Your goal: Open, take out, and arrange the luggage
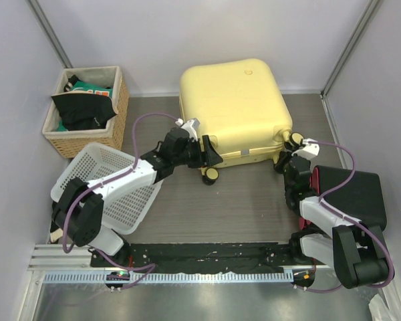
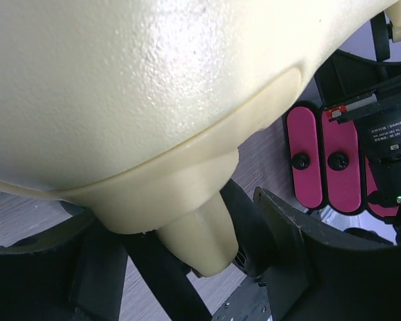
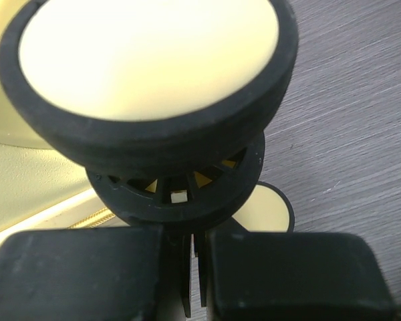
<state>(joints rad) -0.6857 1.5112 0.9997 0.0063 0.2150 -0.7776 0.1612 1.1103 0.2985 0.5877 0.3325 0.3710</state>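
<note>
A grey wood-grain table (image 1: 254, 207) between pale walls carries, at the left, a woven wicker basket (image 1: 120, 107) of dark clothes and a white slotted plastic basket (image 1: 130, 200). The left gripper (image 1: 207, 152) holds its 2 jaws parted around a caster stem (image 2: 200, 234) of the large pale-yellow hard-shell suitcase (image 1: 230, 103), which lies closed at centre. The right gripper (image 1: 285, 160) is clenched shut just beside the suitcase's right caster (image 1: 295, 139), near a black hard case with a red edge (image 1: 354, 194).
</note>
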